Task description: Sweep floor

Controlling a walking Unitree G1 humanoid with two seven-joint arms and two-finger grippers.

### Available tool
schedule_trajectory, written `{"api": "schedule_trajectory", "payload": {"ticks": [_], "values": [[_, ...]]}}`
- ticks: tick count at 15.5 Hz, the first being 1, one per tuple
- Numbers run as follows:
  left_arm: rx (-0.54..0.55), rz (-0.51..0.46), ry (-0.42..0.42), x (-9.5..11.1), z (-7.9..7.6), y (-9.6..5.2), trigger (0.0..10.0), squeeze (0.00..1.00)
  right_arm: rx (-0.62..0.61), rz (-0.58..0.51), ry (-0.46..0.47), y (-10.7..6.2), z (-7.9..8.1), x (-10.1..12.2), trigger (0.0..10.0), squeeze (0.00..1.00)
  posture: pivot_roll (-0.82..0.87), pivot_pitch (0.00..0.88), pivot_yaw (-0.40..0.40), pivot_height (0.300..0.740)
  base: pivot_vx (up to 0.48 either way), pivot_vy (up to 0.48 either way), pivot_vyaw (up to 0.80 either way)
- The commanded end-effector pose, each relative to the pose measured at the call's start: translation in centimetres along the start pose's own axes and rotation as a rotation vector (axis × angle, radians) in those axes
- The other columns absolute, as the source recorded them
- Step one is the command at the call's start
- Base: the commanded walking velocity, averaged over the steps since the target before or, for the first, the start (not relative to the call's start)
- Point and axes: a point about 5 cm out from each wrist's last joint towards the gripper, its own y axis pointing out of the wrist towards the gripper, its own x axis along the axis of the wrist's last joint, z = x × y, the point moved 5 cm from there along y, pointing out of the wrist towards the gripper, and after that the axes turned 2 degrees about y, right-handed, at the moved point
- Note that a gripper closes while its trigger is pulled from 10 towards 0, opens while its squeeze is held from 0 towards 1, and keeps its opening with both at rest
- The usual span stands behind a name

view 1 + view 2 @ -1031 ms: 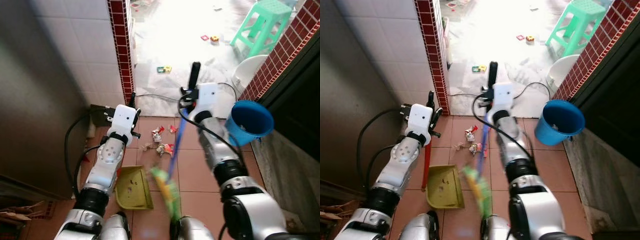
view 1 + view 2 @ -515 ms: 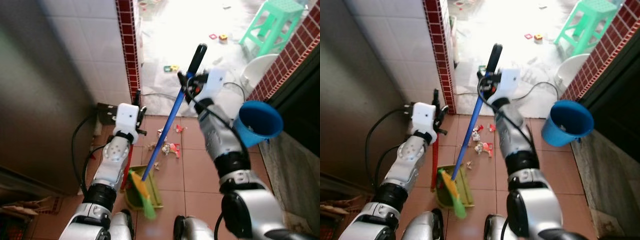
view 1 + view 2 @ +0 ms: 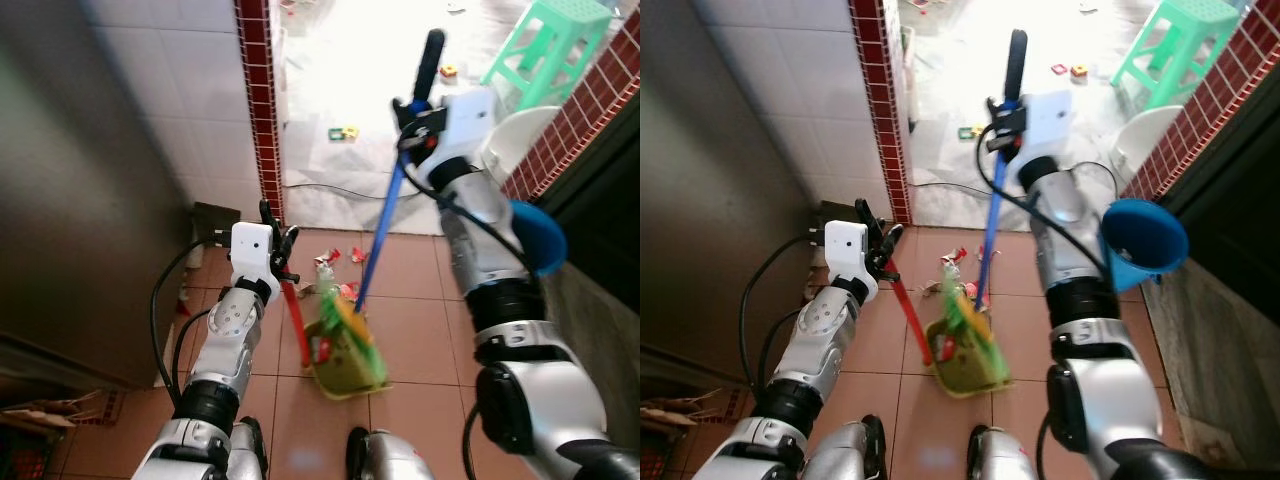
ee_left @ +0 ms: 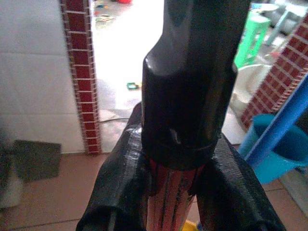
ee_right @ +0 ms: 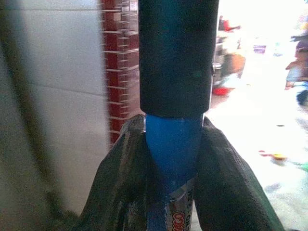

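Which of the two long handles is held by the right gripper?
The blue broom handle, held by the right gripper. The red dustpan handle is in the left gripper.

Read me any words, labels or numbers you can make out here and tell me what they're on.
Red print on the label of the blue broom handle below the right gripper: cut off and blurred, not readable.
No other text can be made out.
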Motion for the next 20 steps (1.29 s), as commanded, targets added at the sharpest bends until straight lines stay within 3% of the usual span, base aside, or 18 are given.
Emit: {"api": "schedule_trajectory", "payload": {"ticks": [1,5,8,12,13,16,20], "values": [[-0.025,-0.002,-0.006,0.1,0.0,-0.3,10.0,0.0,-0.027,-0.105,-0.035,0.4,-0.6,2.9,10.0,0.0,-0.09,0.105,-0.03,0.74,0.0,0.0,0.0],[-0.026,-0.041,0.049,1.2,1.1,-1.2,10.0,0.0,-0.101,-0.14,-0.154,-0.1,-3.1,4.2,10.0,0.0,-0.09,0.09,-0.027,0.74,0.0,0.0,0.0],[0.011,-0.086,0.084,2.8,1.9,-1.8,10.0,0.0,-0.132,-0.112,-0.162,-0.5,-3.9,3.3,10.0,0.0,-0.08,0.084,-0.027,0.74,0.0,0.0,0.0],[0.016,-0.173,0.04,4.9,2.1,-2.9,10.0,0.0,-0.167,-0.014,-0.181,-2.1,-4.2,-0.2,10.0,0.0,-0.06,0.071,-0.022,0.74,0.0,0.0,0.0],[0.026,-0.195,-0.007,5.2,2.4,-3.3,10.0,0.0,-0.178,0.026,-0.163,-2.9,-3.9,-2.0,10.0,0.0,-0.06,0.064,-0.016,0.74,0.0,0.0,0.0],[0.04,-0.178,-0.038,5.3,2.5,-3.6,10.0,0.0,-0.179,0.119,-0.143,-4.3,-3.1,-5.1,10.0,0.0,-0.06,0.057,-0.02,0.74,0.0,0.0,0.0],[0.043,-0.226,-0.088,7.1,2.6,-3.5,10.0,0.0,-0.268,0.245,-0.185,-6.3,-4.5,-8.3,10.0,0.0,-0.06,0.053,-0.025,0.74,0.0,0.0,0.0]]}}
